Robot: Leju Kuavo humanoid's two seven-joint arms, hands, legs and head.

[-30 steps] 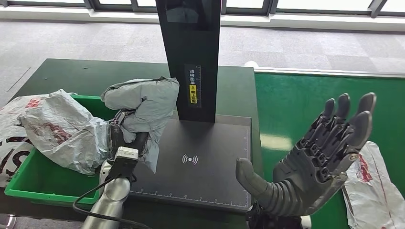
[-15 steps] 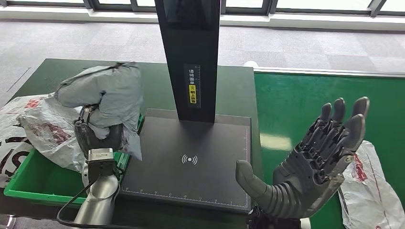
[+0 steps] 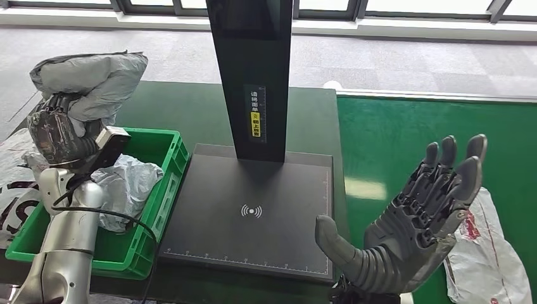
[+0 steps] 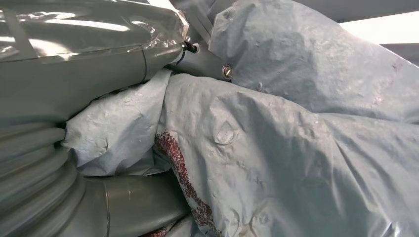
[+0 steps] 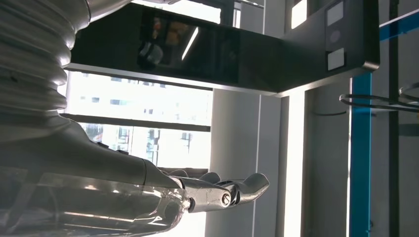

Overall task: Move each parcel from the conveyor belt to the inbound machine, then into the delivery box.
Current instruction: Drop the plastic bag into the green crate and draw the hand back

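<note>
From the head view: left hand [image 3: 54,130] is raised above the far left end of the green delivery box [image 3: 166,190], fingers wrapped around a crumpled grey parcel [image 3: 88,73] held well clear of the box rim. One pale parcel [image 3: 126,187] with red print already lies inside the box, and more white bagging [image 3: 16,190] hangs at its left side. Inbound machine [image 3: 253,209]: dark flat scan plate with a wireless mark, black upright column behind it, nothing resting on the plate. Right hand [image 3: 418,218] is held palm-up beside the plate's near right corner, fingers spread, holding nothing. Beyond it on the green conveyor belt [image 3: 405,133] lies a white parcel with red print [image 3: 484,259], not yet picked up. Left wrist view: close on the grey parcel [image 4: 296,148] pressed against the thumb [image 4: 74,79]; wrinkled film with a red printed patch, grip looks firm. Right wrist view: the right hand's fingers [image 5: 237,190] extended with nothing between them, the machine's dark column [image 5: 197,49] beyond. Judgement: at least one parcel is delivered, the grey one seems past the machine stage and needs lowering and release into the box; the belt parcel has both stages left.
</note>
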